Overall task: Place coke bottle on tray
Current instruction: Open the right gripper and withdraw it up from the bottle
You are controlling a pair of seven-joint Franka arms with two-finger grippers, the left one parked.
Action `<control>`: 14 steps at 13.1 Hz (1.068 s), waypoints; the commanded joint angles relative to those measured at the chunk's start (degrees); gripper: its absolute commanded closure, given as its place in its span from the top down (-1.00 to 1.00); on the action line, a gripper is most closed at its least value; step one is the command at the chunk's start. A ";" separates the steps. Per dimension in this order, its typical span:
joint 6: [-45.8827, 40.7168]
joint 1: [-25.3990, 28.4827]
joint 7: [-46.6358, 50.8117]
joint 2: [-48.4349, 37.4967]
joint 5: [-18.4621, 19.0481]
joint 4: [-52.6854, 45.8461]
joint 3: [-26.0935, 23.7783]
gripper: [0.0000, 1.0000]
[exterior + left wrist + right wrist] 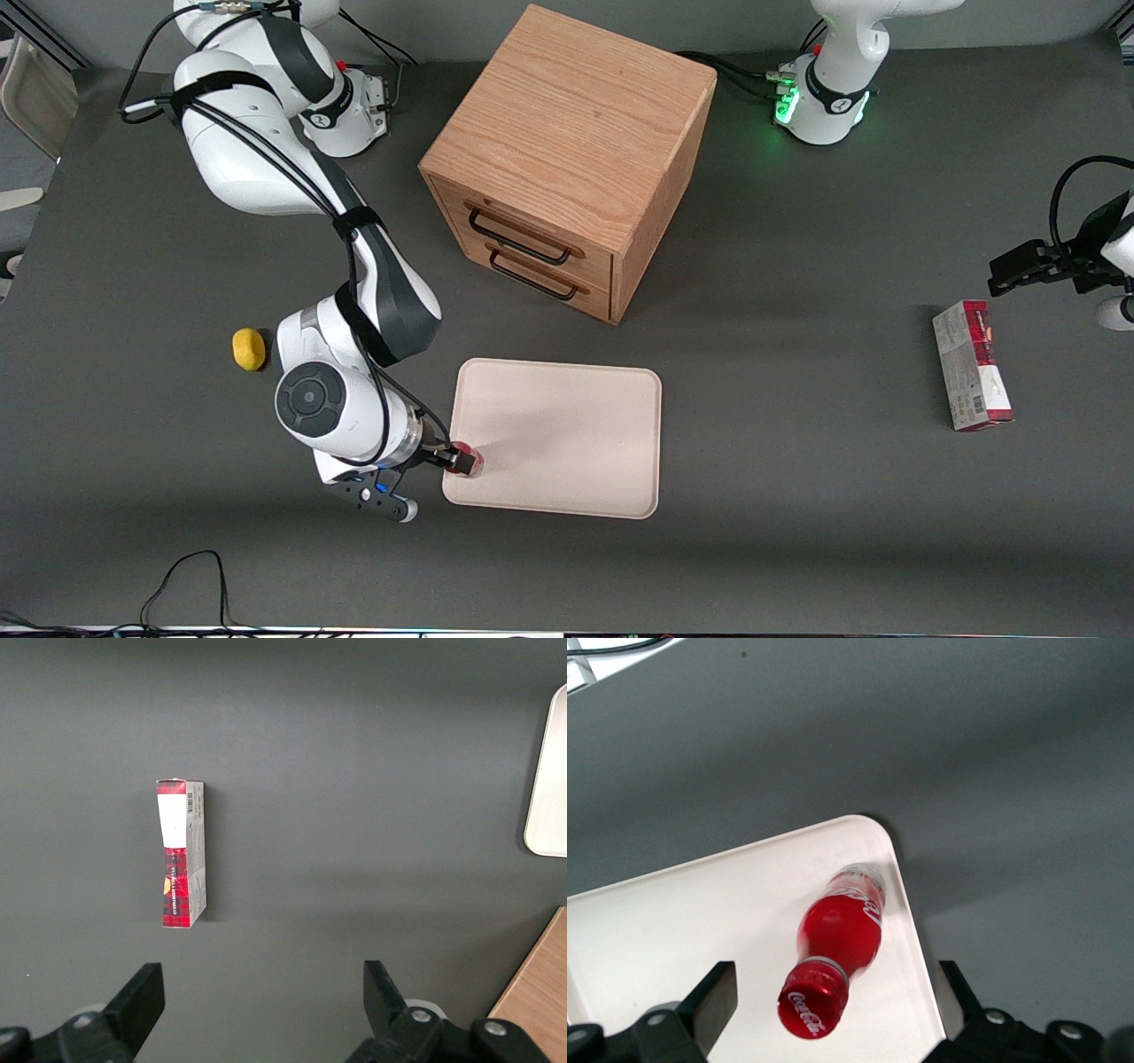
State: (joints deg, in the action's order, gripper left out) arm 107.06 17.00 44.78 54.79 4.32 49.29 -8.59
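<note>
We see the coke bottle (837, 950) standing on the tray (567, 443), just inside the tray's corner that lies nearest the front camera at the working arm's end, close to both rims that meet there. In the right wrist view its red cap points up toward the camera and its clear base rests on the cream surface, with a thin strip of bare tray between the base and the rounded corner. Our gripper (456, 459) hangs over that same corner, and its two dark fingers (709, 1005) stand spread apart on either side of the bottle, with clear gaps and no contact, so the hand is open and holds nothing. In the front view the bottle (469, 460) shows only as a small red patch at the fingertips. The rest of the tray is bare, a wide flat area stretching toward the parked arm's end. A wooden drawer cabinet (567, 159) sits farther from the front camera than the tray, well apart from it, with dark table (797, 532) between them. A small yellow object (249, 348) lies near the working arm's elbow, and a red-and-grey carton (972, 365) lies toward the parked arm's end of the table, far from the tray.
</note>
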 commanded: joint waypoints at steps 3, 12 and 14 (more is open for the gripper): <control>-8.77 -2.57 -1.00 -7.03 0.87 3.05 -0.28 1.00; -8.27 -5.85 -40.08 -52.38 -6.77 53.87 12.77 1.00; -9.85 -5.57 -42.84 -56.70 -6.78 55.99 13.77 1.00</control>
State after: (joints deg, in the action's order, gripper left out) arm 96.49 9.54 5.51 4.89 -1.29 98.52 2.98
